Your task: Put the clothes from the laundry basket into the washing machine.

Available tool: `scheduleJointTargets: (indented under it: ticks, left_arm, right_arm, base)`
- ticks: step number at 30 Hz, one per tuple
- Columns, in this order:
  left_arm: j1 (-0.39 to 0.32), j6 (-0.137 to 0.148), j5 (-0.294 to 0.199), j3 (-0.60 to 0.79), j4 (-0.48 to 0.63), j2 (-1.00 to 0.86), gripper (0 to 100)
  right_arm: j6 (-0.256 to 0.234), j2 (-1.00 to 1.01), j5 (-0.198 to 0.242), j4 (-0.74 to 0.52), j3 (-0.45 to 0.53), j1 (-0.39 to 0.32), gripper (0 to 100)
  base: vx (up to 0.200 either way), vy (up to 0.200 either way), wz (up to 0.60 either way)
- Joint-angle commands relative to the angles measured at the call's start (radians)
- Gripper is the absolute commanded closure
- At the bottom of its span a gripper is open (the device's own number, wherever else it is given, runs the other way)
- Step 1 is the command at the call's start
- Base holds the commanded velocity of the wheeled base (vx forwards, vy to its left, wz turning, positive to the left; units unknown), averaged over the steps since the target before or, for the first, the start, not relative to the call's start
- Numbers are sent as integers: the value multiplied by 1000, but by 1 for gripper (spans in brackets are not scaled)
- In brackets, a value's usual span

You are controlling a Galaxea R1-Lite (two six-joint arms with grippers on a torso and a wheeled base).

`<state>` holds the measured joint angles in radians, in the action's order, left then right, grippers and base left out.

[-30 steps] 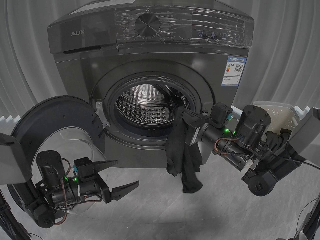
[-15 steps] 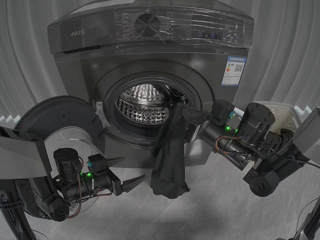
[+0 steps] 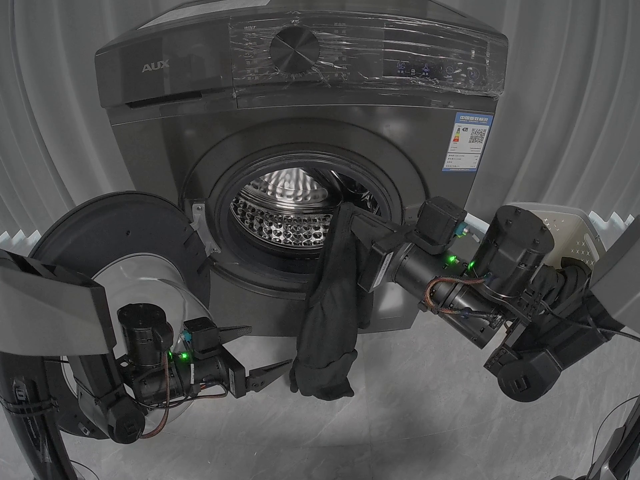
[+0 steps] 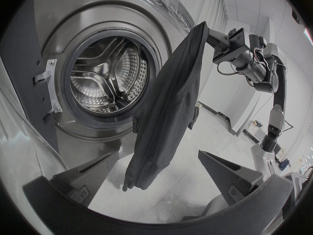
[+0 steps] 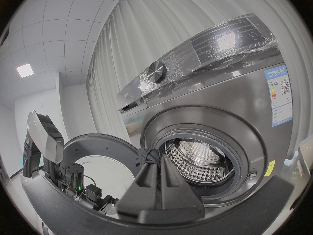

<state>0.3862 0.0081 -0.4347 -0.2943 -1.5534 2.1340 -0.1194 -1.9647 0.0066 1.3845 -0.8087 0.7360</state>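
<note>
Black garment [image 3: 330, 315] hangs mid-frame, its top pinched by my right gripper [image 3: 351, 216], fingers clamped on the cloth. My left gripper [image 3: 259, 353], lower left, is spread wide near the hem.

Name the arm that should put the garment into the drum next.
Right. Its gripper is shut on the garment at the drum mouth; the left gripper hangs open, low by the door.

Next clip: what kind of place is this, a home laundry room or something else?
Probably a lab or test room staged for laundry: a washing machine stands before pleated curtains, under an office-style tiled ceiling.
</note>
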Motion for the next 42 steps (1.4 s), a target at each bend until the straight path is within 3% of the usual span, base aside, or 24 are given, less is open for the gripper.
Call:
scheduleJointTargets:
  ticks: [1, 8, 22, 30, 37, 42]
  left_arm:
    - [3, 0, -6, -32, -2, 33, 0]
    - [5, -13, -6, -128, -2, 89, 0]
    - [-26, -3, -4, -350, -2, 268, 0]
    - [-64, -8, -26, -358, -2, 267, 0]
    - [-36, -16, -76, -378, -2, 284, 0]
    - [-33, -14, -78, -422, -2, 317, 0]
  right_arm:
    - [0, 3, 1, 4, 2, 10, 100]
    - [0, 9, 12, 7, 8, 26, 100]
    - [0, 10, 12, 8, 11, 31, 100]
    - [0, 23, 13, 8, 26, 31, 100]
    - [0, 18, 12, 8, 28, 45, 100]
    - [-2, 17, 12, 8, 28, 45, 100]
  base:
    - [0, 0, 0]
    - [0, 0, 0]
    - [0, 0, 0]
    - [0, 0, 0]
    - [0, 0, 0]
    - [0, 0, 0]
